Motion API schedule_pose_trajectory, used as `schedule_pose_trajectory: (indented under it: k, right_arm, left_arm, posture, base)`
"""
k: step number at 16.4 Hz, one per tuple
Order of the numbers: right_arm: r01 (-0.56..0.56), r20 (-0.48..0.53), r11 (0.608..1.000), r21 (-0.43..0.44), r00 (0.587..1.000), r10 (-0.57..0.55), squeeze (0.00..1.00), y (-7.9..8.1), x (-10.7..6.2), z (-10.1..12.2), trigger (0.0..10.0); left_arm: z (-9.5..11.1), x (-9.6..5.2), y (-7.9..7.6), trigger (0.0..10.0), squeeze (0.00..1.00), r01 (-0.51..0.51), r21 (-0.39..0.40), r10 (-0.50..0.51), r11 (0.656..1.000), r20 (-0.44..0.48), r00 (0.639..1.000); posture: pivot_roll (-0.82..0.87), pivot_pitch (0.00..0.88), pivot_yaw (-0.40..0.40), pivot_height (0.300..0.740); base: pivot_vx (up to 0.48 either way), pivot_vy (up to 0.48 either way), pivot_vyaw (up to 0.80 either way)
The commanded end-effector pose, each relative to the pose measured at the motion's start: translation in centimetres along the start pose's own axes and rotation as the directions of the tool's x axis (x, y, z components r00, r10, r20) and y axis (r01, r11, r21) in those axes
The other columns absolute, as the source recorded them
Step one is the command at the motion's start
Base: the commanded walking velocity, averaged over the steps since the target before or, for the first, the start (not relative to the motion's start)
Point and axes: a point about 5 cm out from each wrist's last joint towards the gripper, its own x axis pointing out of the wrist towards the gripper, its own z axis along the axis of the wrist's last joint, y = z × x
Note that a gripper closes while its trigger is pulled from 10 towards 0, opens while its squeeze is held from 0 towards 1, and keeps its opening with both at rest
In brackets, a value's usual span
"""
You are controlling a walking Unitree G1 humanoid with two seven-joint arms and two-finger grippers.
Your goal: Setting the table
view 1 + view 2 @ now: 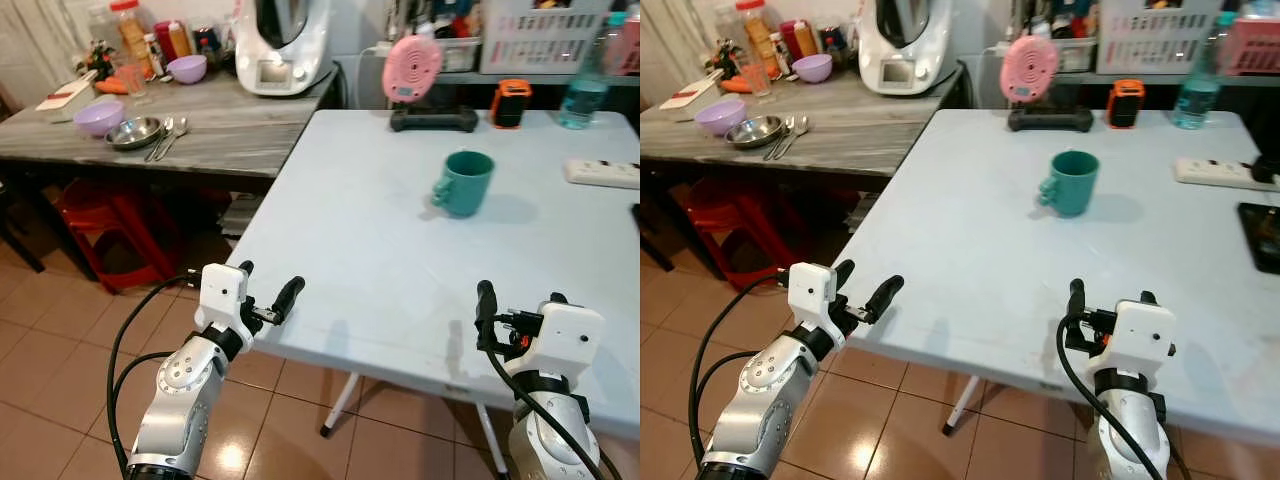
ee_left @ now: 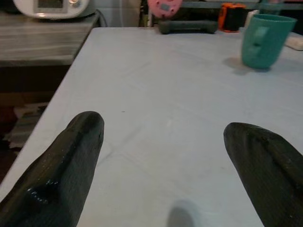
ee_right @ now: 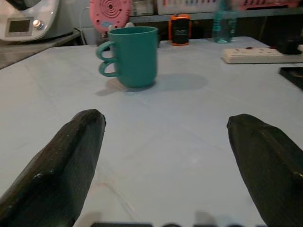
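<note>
A teal mug (image 1: pixel 464 183) is standing upright on the pale blue table (image 1: pixel 370 270), right of centre in the upper half of the left eye frame, its double-loop handle turned toward the frame's left; open tabletop is lying all around it, reaching down to the near edge. The left gripper (image 1: pixel 267 289) is hovering at the table's near-left corner in the lower left of the frame, fingers spread apart and holding nothing; the right gripper (image 1: pixel 518 298) is hanging over the near edge at lower right, fingers likewise parted and empty, with the mug well ahead of it.

Along the far edge a pink round device (image 1: pixel 411 68) is sitting on a black base, an orange and black object (image 1: pixel 511 102) beside it, a clear bottle (image 1: pixel 585 92) at upper right; a white power strip (image 1: pixel 603 173) is being cut off by the right border. In the upper left a grey wooden side table (image 1: pixel 220 130) is carrying a steel bowl (image 1: pixel 134 132), spoons (image 1: pixel 166 136), two purple bowls (image 1: pixel 98 117) and a white appliance (image 1: pixel 283 45) whose small screen is too blurred to read; a red stool (image 1: pixel 120 225) is standing beneath it on the tiled floor (image 1: pixel 60 330).
</note>
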Motion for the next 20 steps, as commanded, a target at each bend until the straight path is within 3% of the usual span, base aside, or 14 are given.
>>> schedule_pose_trajectory:
  k: [1, 7, 17, 20]
  right_arm:
    - [-0.018, 0.010, 1.000, 0.000, 1.000, 0.018, 0.00, 0.6, 0.2, 0.1, 10.0]
    - [-0.036, 0.018, 0.999, -0.018, 0.999, 0.036, 0.00, 0.9, 0.2, 0.2, 10.0]
    - [-0.016, 0.002, 1.000, 0.006, 1.000, 0.016, 0.00, 0.8, 0.0, -0.1, 10.0]
    - [-0.024, 0.001, 1.000, 0.004, 1.000, 0.024, 0.00, 0.9, 0.2, -0.1, 10.0]
  left_arm:
    - [0.3, 0.0, 0.3, 10.0, 0.00, -0.004, 0.012, 0.004, 1.000, 0.005, 1.000]
    - [0.2, -0.1, 0.3, 10.0, 0.00, -0.008, 0.011, 0.008, 1.000, 0.004, 1.000]
    - [-0.2, 0.1, -0.1, 10.0, 0.00, 0.013, 0.015, -0.013, 1.000, -0.022, 1.000]
    - [-1.1, -0.3, -0.4, 10.0, 0.00, 0.061, 0.005, -0.061, 0.998, -0.063, 0.996]
  posture:
    - [-0.07, 0.000, 0.115, 0.740]
    - [-0.07, 0.000, 0.111, 0.740]
    - [-0.08, 0.000, 0.116, 0.740]
    - [-0.07, 0.000, 0.105, 0.740]
  base:
    - [0.300, 0.000, 0.00]
    - [0.299, 0.000, 0.33]
    - [0.286, 0.000, 0.00]
    - [0.000, 0.000, -0.72]
